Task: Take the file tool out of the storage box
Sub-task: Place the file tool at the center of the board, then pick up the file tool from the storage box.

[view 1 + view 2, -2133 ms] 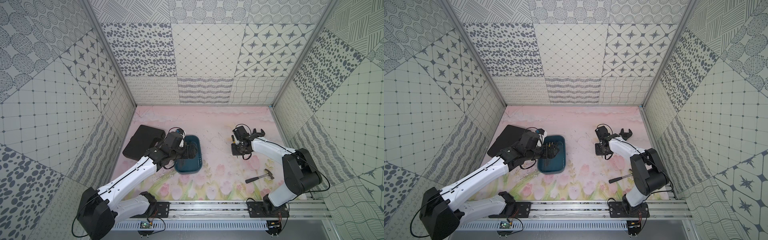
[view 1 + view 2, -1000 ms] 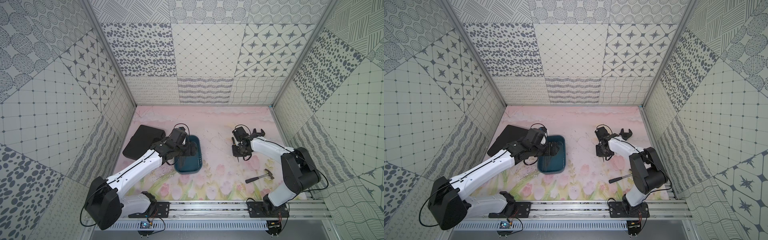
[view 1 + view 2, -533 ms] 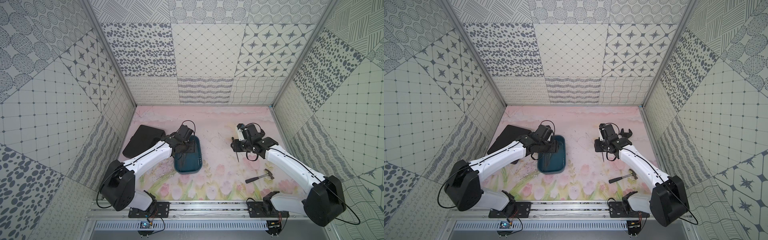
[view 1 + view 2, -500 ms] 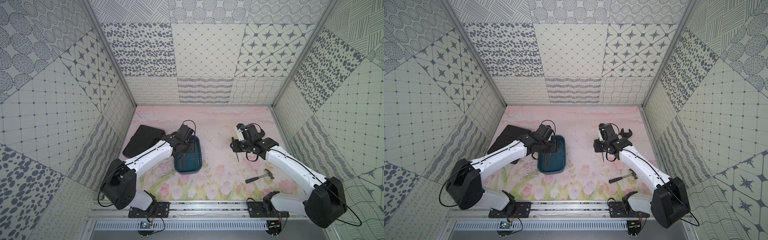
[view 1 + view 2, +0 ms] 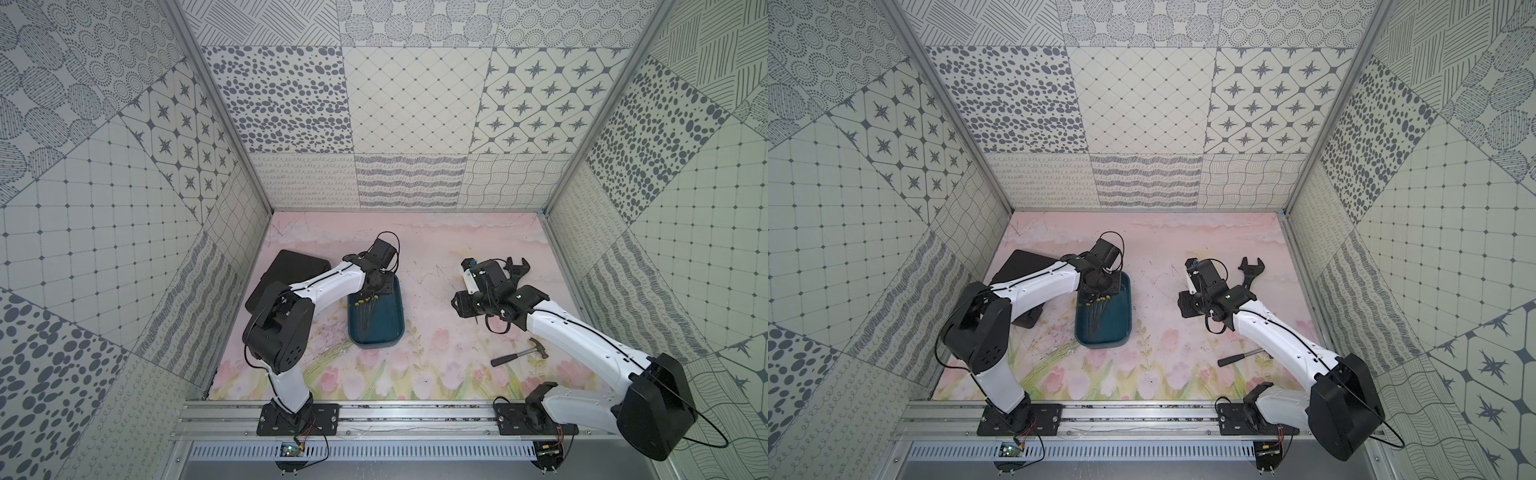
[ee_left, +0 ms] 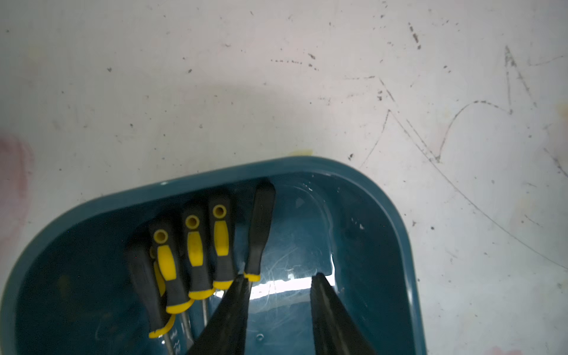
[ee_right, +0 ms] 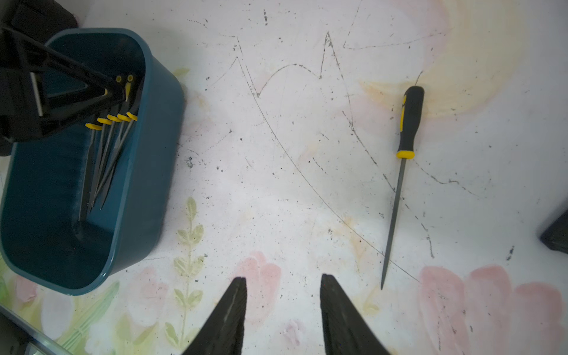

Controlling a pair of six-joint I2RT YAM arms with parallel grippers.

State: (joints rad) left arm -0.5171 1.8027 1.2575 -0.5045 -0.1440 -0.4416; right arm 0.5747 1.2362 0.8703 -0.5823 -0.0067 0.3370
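Five file tools (image 6: 193, 246), if I count the overlapping handles right, lie bunched at one end of the storage box (image 6: 215, 173), and a sixth file (image 7: 410, 120) lies on the table (image 7: 276, 153) near the right gripper (image 7: 282, 276), whose jaws stand apart and empty. The left gripper (image 6: 280, 276) is down in the box, jaws apart over bare floor, one finger (image 6: 230, 313) above the nearest file's collar; shutting there would likely pinch nothing or shove the bunch aside.
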